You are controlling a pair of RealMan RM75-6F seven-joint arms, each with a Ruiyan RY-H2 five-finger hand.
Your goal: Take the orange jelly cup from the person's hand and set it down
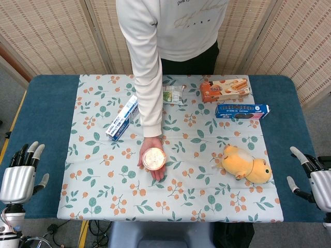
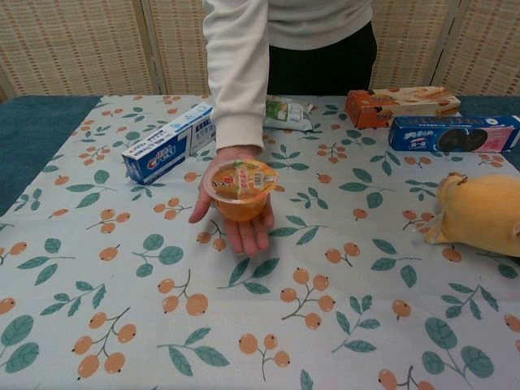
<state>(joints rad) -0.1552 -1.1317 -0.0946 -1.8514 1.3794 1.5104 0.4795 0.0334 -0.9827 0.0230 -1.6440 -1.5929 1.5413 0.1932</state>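
Jelly cup point(image 2: 240, 189) rests on person's hand point(image 2: 236, 219) beside toothpaste box point(image 2: 169, 144). Left hand point(image 1: 20, 173) and right hand point(image 1: 310, 175): released, fingers spread, holding nothing.

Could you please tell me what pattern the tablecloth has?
The tablecloth is pale with orange fruit and green leaves, clearest in the chest view.

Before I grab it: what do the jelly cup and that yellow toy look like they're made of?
Jelly cup: thin, glossy clear plastic, since the orange jelly shows through the wall; the top looks like a sealed film lid. Yellow toy: soft matte plush fabric, judging by its fuzzy, rounded surface. Likely squashy.
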